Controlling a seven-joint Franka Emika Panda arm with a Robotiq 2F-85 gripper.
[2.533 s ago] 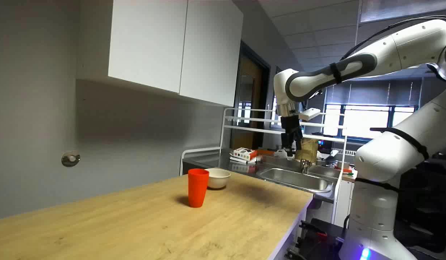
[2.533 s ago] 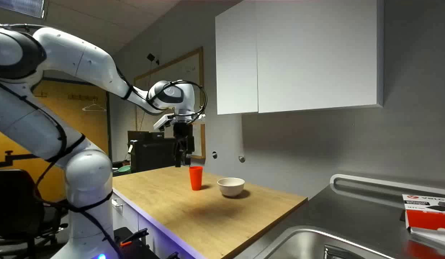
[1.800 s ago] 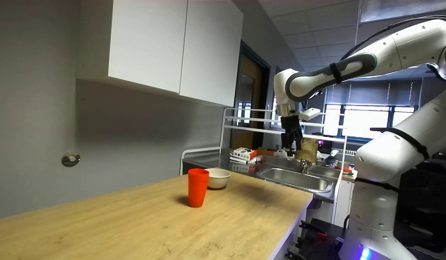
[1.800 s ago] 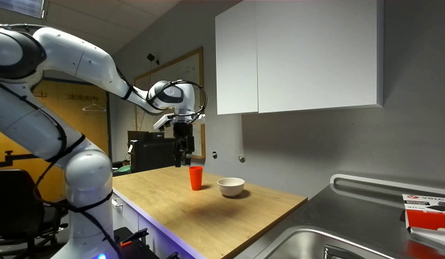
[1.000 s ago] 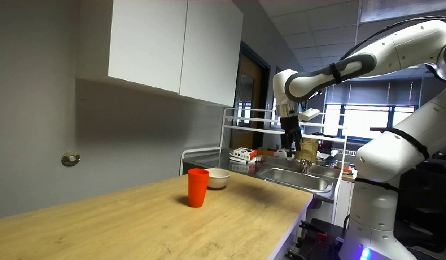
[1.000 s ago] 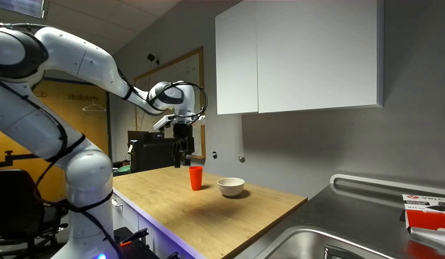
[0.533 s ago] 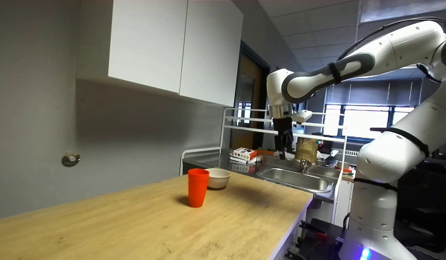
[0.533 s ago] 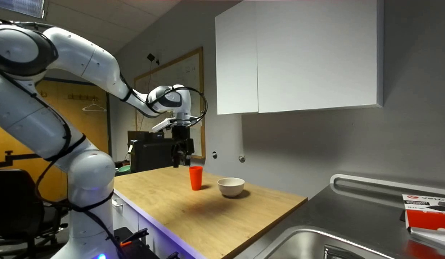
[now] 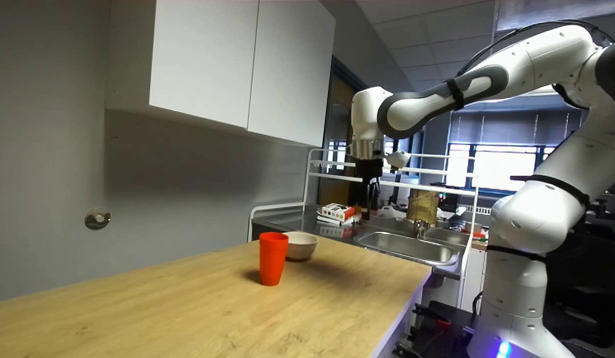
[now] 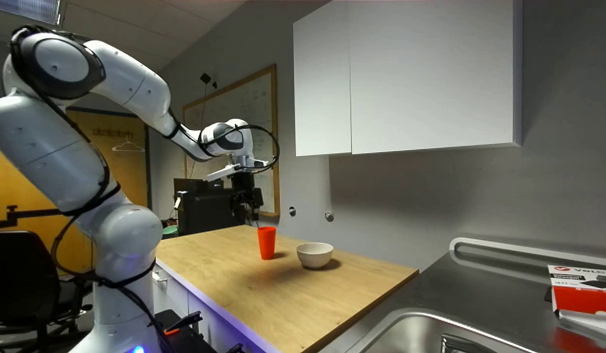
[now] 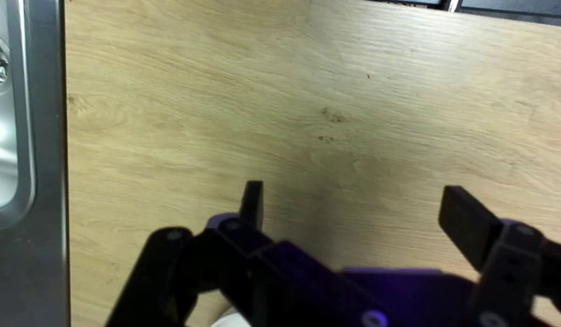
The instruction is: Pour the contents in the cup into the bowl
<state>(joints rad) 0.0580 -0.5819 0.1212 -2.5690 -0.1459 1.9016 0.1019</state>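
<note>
The red-orange cup point(image 9: 272, 259) stands upright on the wooden table, and it also shows in an exterior view point(image 10: 267, 243). Its contents cannot be seen. The off-white bowl point(image 10: 315, 255) stands close beside the cup; in an exterior view point(image 9: 303, 245) the cup partly covers it. My gripper point(image 11: 353, 197) is open and empty, its fingers wide apart, pointing down. In both exterior views the gripper point(image 9: 368, 215) hangs above the table, higher than the cup and bowl. In the wrist view a white rim of the bowl point(image 11: 230, 320) shows behind a finger; the cup is out of view there.
A metal sink point(image 9: 409, 247) and dark counter point(image 10: 479, 289) adjoin the table's end. A white rack point(image 9: 307, 194) stands over the counter. White cabinets point(image 9: 208, 59) hang above the table along the wall. A red and white box point(image 10: 585, 289) lies on the counter.
The arm has reached farther over the table; in an exterior view the gripper has moved left, toward the bowl and cup. The hand has also turned somewhat. Cup and bowl have not moved.
</note>
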